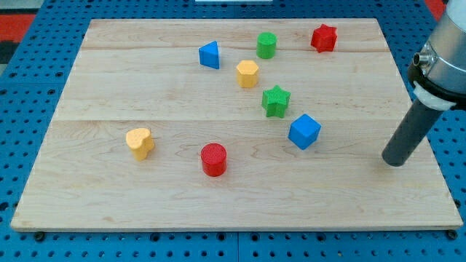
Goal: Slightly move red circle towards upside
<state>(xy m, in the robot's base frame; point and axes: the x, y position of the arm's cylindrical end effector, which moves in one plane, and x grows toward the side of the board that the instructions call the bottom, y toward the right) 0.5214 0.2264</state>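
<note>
From the one camera view, the end effector was only a dark rod with nothing to open or close, and my tip (394, 161) rested on the table (109, 211) at the view's right, touching no block. The blue cube (304, 131) lay nearest, to the tip's left. The red circle (214, 159) sat low on the table near the middle, well apart from the tip, with the yellow heart (139, 143) to its left. Higher up stood the green star (276, 100), yellow hexagon (247, 73), blue triangle (210, 55), green cylinder (266, 45) and red star (324, 38).
</note>
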